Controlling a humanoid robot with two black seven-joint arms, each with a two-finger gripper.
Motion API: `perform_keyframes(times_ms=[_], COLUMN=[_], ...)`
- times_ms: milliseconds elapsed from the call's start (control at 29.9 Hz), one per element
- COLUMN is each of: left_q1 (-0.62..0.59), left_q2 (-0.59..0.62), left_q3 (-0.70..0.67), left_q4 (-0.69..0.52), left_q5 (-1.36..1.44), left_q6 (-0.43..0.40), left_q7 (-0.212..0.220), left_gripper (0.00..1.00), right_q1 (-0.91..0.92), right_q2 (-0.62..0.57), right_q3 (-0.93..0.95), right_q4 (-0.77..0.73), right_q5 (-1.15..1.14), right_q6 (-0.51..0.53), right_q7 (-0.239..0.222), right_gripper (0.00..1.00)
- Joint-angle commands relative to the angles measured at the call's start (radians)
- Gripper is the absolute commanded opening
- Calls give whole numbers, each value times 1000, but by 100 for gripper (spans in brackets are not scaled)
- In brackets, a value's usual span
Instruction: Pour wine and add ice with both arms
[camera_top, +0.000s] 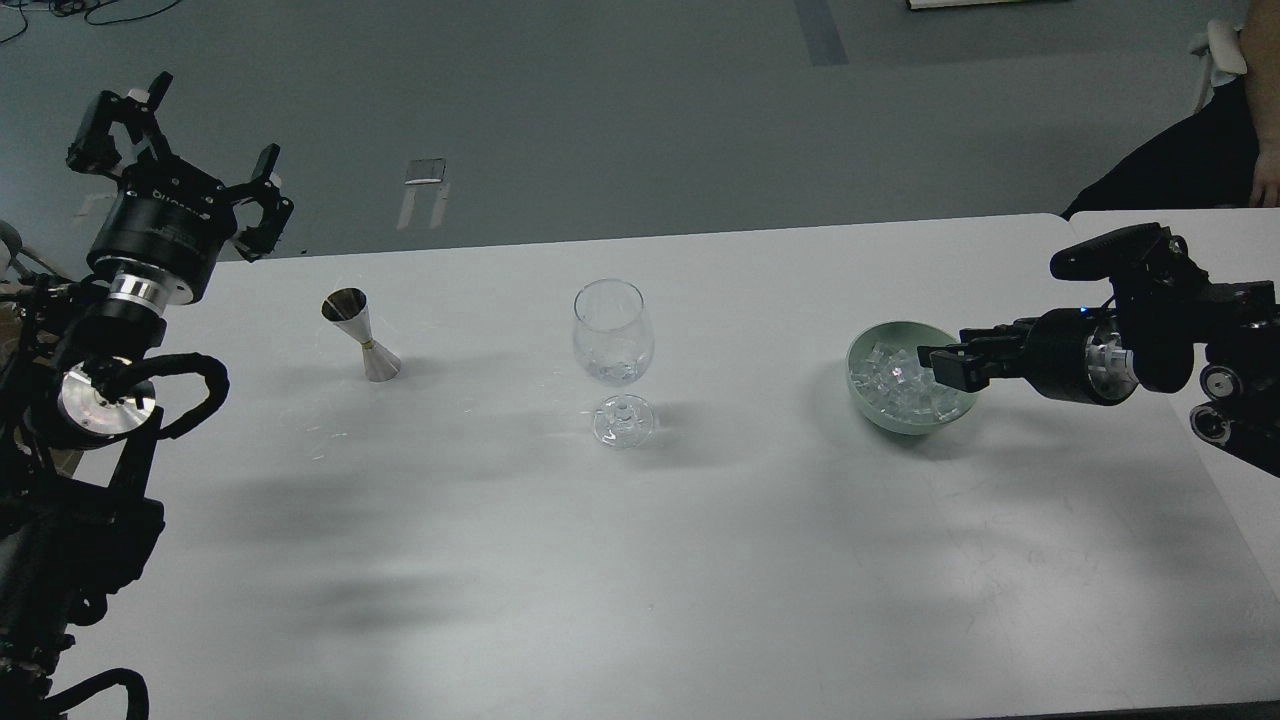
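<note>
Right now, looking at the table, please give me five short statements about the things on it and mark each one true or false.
1. The wine glass stands upright between the jigger and the green bowl. True.
2. The ice lies in the wine glass. False: the cubes are in the green bowl.
3. The right gripper is at the bowl's rim, over the ice. True.
4. The left gripper is shut on the jigger. False: it is open, raised, apart from the jigger.
5. The jigger lies on its side. False: it stands upright.
</note>
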Motion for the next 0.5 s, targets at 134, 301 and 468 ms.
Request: perform_keyframes(times_ms=[134, 301, 468], left_q1=[-6, 0, 15], left_q2=[7, 17, 21], left_q3=[0, 0, -1], left_q4=[-60, -60, -60], left_q5=[-10, -12, -12], left_q6=[10, 2, -1], left_q7=[7, 6, 4], left_gripper=[97, 97, 97], right_q1=[3, 0, -4], right_q2=[78, 91, 107], right_q3=[1, 0, -3], right_q4=[-17, -38, -47], right_q5=[-74, -74, -74], right_q6=[-1, -1, -1], right_q7=[-14, -35, -50], right_gripper=[58, 58, 58])
